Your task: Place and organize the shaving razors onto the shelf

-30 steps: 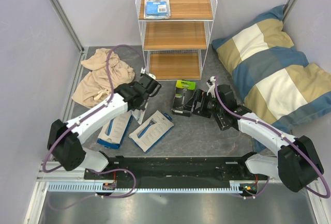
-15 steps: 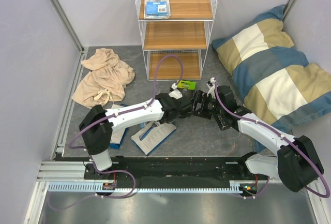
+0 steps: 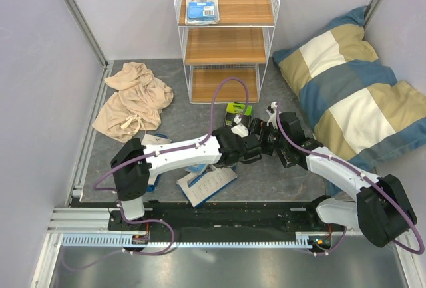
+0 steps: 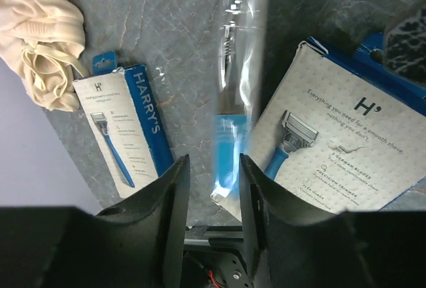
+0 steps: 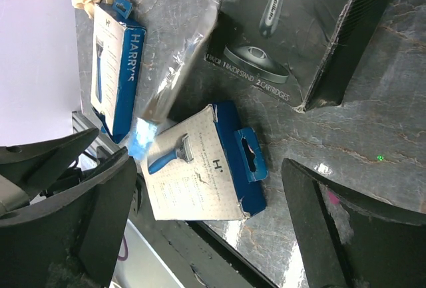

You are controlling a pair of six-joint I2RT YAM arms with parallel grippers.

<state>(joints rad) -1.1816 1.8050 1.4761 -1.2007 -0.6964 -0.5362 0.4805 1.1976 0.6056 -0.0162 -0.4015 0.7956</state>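
One white-and-blue blister card [image 4: 234,82] is edge-on in the left gripper [image 4: 212,198], swung in from the left within the last second above the white packs [image 4: 333,148], while the right gripper [image 5: 206,168] is held wide open alongside over a black-and-green box [image 5: 293,28], and the card's release over the packs is now under way.

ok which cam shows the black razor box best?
Right wrist: the black razor box fills the top of the frame, printing readable. Top external shows only its green end, rest hidden. Left wrist shows nothing clearly of it.
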